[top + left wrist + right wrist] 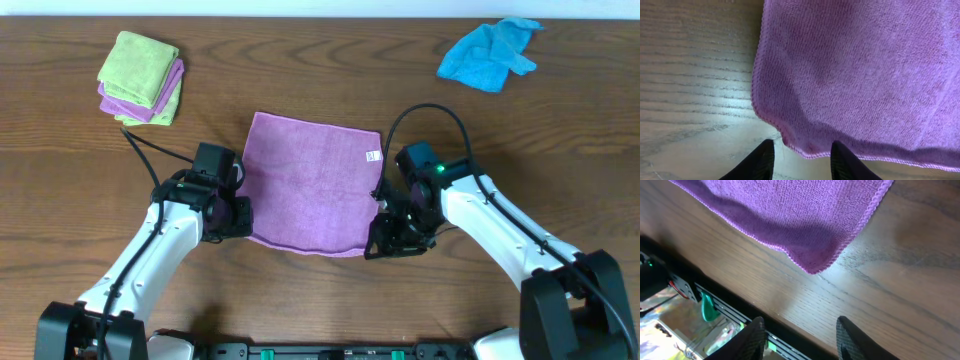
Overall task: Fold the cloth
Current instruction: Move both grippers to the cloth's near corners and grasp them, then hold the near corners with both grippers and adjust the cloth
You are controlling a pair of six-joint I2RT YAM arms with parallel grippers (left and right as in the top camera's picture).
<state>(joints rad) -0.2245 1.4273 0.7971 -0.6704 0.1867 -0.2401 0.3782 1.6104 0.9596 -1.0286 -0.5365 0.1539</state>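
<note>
Overhead: left gripper (238,215) at 7 o'clock corner of cloth (310,185), right gripper (382,238) at 5; elbows out, jaws apart.

Robotics lab: left arm (150,250) and right arm (500,225) mounted at a wooden table (320,50).

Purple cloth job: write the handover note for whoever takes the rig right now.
Left gripper: open, empty, at the cloth's near left corner.
Right gripper: open, empty, just short of the near right corner.
Cloth: flat on the table, white tag by its right edge.
Done: no fold visible.
Left: grasp the near corners, probably fold toward the far edge.
</note>
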